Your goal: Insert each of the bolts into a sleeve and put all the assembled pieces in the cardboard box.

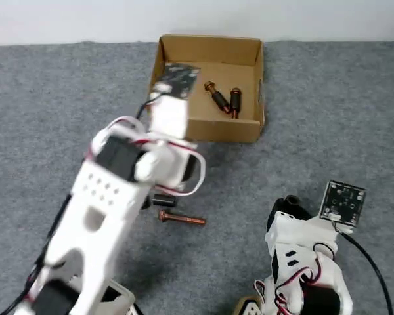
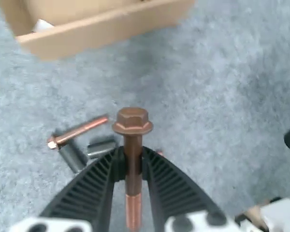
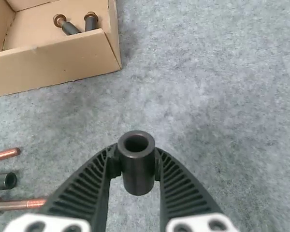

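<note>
My left gripper [image 2: 132, 155] is shut on a copper bolt [image 2: 132, 126], hex head pointing away from the wrist, above the grey carpet. My right gripper [image 3: 136, 158] is shut on a black sleeve [image 3: 136, 166] whose open bore faces outward; this sleeve [image 1: 291, 201] sits at the tip of the lower right arm. The cardboard box [image 1: 249, 52] stands at the back and holds two assembled pieces [image 1: 218, 98] [image 1: 236, 102]. A loose bolt [image 1: 182, 219] and a dark sleeve [image 1: 163, 200] lie on the carpet beside the left arm.
Below the left gripper lie another bolt [image 2: 77, 131] and two loose sleeves [image 2: 71, 157] [image 2: 101, 147]. The box wall [image 2: 101, 30] is just beyond them. The right wrist view has two bolts [image 3: 5, 154] [image 3: 17, 204] and a sleeve [image 3: 2, 181] off to one side.
</note>
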Controlling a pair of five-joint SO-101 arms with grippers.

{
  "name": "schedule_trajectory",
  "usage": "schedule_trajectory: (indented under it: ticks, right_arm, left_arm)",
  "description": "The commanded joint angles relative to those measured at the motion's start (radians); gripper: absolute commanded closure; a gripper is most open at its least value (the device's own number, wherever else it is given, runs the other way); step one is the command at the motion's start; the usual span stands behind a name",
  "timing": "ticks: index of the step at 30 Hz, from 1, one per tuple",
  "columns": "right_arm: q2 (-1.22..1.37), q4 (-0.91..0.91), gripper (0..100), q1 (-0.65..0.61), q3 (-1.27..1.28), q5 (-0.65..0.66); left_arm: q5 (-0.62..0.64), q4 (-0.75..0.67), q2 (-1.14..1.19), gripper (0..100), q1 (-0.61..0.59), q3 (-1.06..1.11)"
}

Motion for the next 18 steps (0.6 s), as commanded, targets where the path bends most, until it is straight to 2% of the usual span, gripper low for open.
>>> schedule_trajectory:
  ticks: [1, 9, 18]
  right_arm:
    - [-0.004, -0.018, 99.1, -0.008, -0.032, 0.008]
    - [-0.004, -0.024, 99.1, -0.186, -0.049, 0.002]
    - [-0.002, -0.025, 99.1, -0.427, -0.049, 0.008]
  left_arm:
    - [0.009, -0.121, -0.206, 100, -0.046, 0.157]
    - [0.015, -0.427, -0.621, 100, -0.061, 0.608]
    - [0.015, -0.695, -1.092, 100, -0.057, 0.946]
